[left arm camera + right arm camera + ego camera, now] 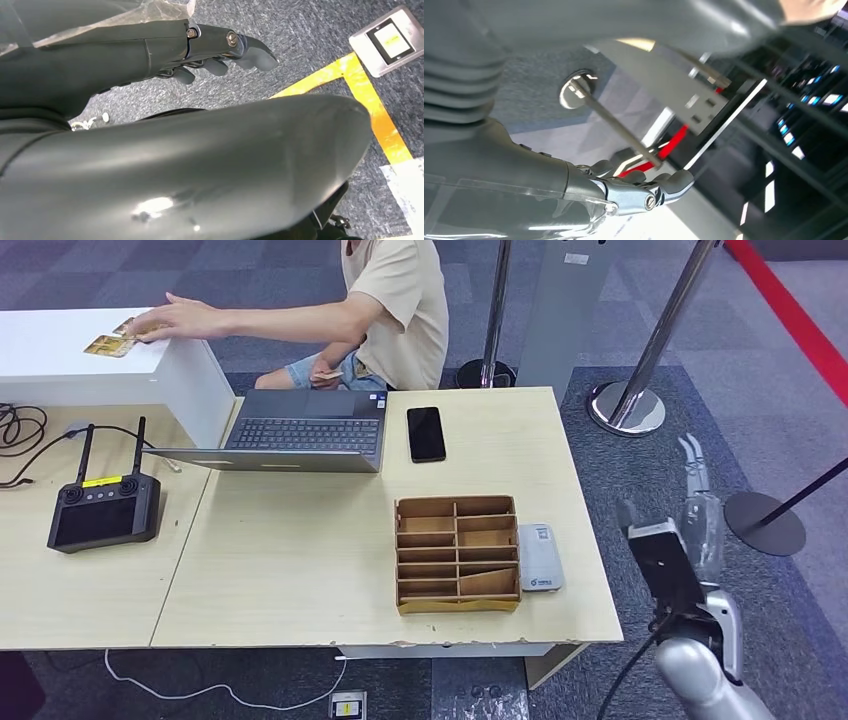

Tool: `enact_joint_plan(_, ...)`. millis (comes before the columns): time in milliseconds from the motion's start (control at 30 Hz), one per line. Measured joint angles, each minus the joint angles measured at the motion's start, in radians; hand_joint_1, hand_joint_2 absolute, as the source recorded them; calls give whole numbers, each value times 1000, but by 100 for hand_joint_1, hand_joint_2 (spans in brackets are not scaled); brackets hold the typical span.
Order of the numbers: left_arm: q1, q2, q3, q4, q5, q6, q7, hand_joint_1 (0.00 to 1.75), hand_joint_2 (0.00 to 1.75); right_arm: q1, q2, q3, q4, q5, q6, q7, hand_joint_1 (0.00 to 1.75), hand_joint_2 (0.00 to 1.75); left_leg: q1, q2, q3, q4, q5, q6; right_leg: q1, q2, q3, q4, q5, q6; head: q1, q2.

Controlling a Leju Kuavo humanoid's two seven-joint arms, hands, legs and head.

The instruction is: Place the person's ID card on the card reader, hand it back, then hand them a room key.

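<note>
The person's hand (172, 318) rests on the small yellowish cards lying on the white box (60, 360), far from the flat grey card reader (540, 557) beside the brown cardboard divided tray (457, 554). The silver right hand (700, 510) hangs empty beside the table with its fingers apart, and the left hand (210, 50) is empty too, fingers loosely curled. A long reach across the open grey laptop (300, 430) could knock it.

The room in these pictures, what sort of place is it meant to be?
Probably a mock hotel check-in desk set up in a hall. A pale wooden table holds a brown cardboard sorting tray beside a grey card reader, and chrome queue-barrier posts stand on grey carpet.
</note>
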Motion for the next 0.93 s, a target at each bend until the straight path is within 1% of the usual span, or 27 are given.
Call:
enact_joint_plan(100,1,0,8,0,13,6,0,0,0,90,23,-105,-16,-63,-1,-53,0,0,0,0,0,0,0,0,0,0,0,0,0,0,0,0)
enact_joint_plan(233,0,-1,21,0,24,13,0,0,0,176,72,-221,-4,-133,-1,-148,0,0,0,1,0,-1,0,0,0,0,0,0,0,0,0,0)
enact_joint_plan(500,0,-7,45,0,43,34,2,0,0,256,234,-418,123,-195,-1,-332,0,0,0,2,1,-1,0,0,1,1,0,0,-1,-1,0,0)
enact_joint_plan(567,0,-11,54,0,62,40,3,0,0,263,276,-456,184,-192,-1,-367,0,0,0,2,1,-1,0,0,1,1,0,0,-1,-1,0,0)
enact_joint_plan(700,0,-17,77,0,101,53,3,0,0,254,343,-526,330,-172,-1,-397,0,0,0,2,1,-2,0,0,1,1,0,0,-1,-1,0,0)
enact_joint_plan(833,0,-25,95,0,114,66,3,0,0,185,387,-615,534,-157,-1,-430,0,0,0,3,1,-2,0,0,0,2,-1,0,-1,-1,0,0)
enact_joint_plan(900,0,-27,99,0,115,70,3,0,0,137,400,-670,658,-158,-1,-443,0,0,0,3,2,-2,0,0,0,2,-1,0,-1,-1,0,0)
enact_joint_plan(933,0,-27,100,0,115,71,3,0,0,124,402,-684,692,-158,-1,-448,0,0,0,4,2,-2,0,0,0,2,-1,0,-1,-1,0,0)
